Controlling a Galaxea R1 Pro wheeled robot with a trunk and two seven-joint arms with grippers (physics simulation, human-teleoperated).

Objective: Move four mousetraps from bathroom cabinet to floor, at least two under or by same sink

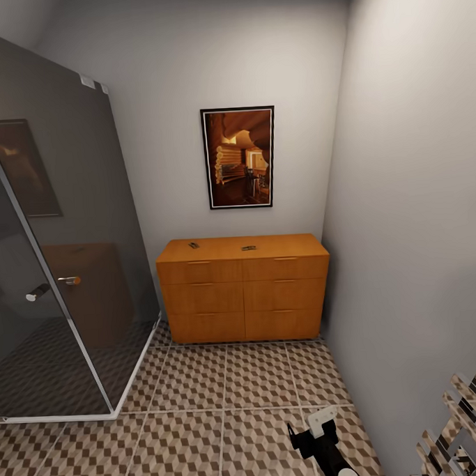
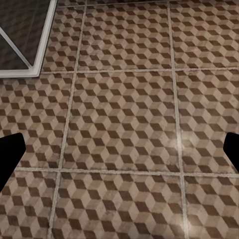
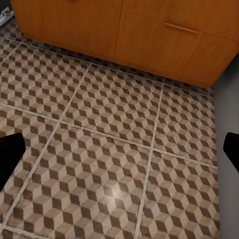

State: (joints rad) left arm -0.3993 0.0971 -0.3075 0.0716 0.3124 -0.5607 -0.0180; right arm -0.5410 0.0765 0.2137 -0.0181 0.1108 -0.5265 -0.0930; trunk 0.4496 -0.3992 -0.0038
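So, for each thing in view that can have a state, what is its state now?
cabinet: all drawers shut.
mousetraps: two small dark items lie on the cabinet top, one toward its left, one near the middle; too small to identify surely.
shower door: closed.
right hand: open, empty, above the bathroom floor.
left hand: open, empty, above the floor.

Right arm low and forward in the head view, black wrist tilted upward, right gripper point(image 1: 312, 429) with fingers spread wide, left gripper point(image 2: 119, 152) with fingertips likewise far apart
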